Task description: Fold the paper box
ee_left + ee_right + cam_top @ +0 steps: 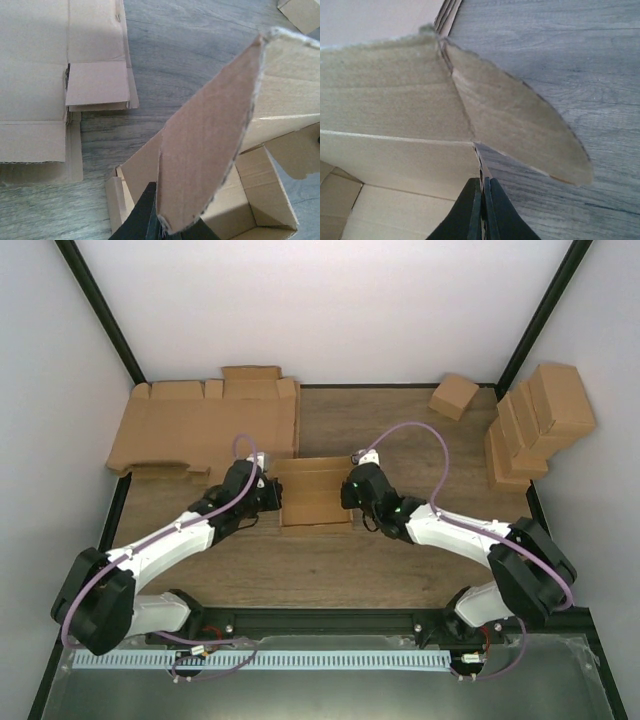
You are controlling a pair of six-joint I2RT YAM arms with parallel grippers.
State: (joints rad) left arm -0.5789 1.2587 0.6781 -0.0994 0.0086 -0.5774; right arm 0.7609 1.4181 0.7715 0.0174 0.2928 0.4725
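While the overhead view shows only that the paper box [315, 495] lies at the middle of the table [345, 420] between the two arms, the wrist cameras reveal the grips. The left gripper [159, 226] is clamped on a rounded flap [210, 140] standing up over the half-formed carton. The right gripper [482, 186], fingers pressed together, pinches the box's wall edge beside a curved flap [520, 130]. From above, large cardboard sheets [205, 425] fill the table's far-left corner, a small cube carton [453, 396] sits near the far edge, and stacked cartons [535, 420] occupy the far-right corner.
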